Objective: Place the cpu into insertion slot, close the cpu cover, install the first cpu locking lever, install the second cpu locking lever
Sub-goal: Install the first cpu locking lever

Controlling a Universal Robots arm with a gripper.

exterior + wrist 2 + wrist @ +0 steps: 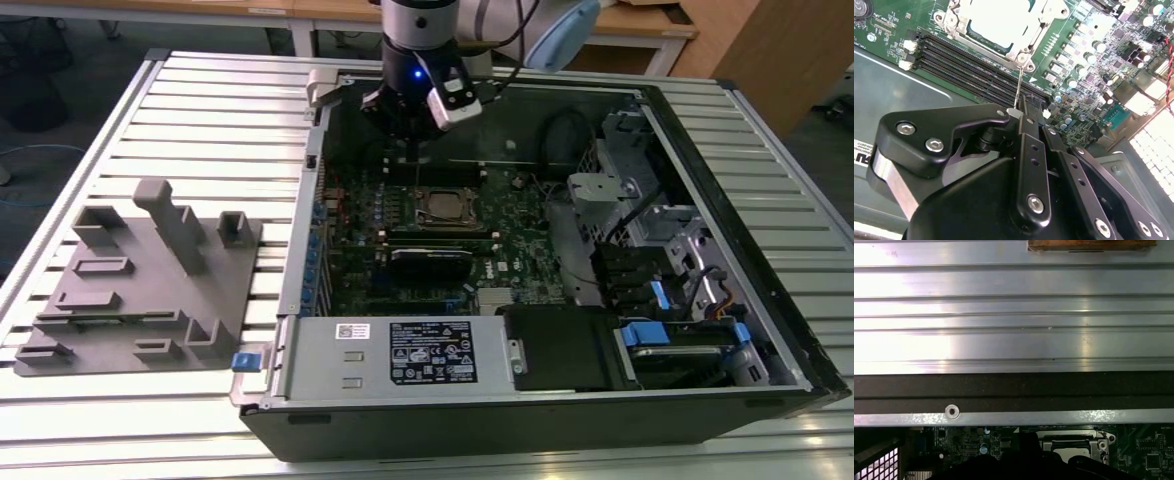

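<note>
Silvery cpu cover [1024,37] down over cpu [1001,20] | tool [1021,113] clenched on locking lever [1018,85]

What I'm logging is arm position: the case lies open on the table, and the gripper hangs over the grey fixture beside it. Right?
Not quite. The case does lie open on the table, but the gripper hangs inside it, over the motherboard near the cpu cover, not over the grey fixture. The exterior view shows this.
</note>
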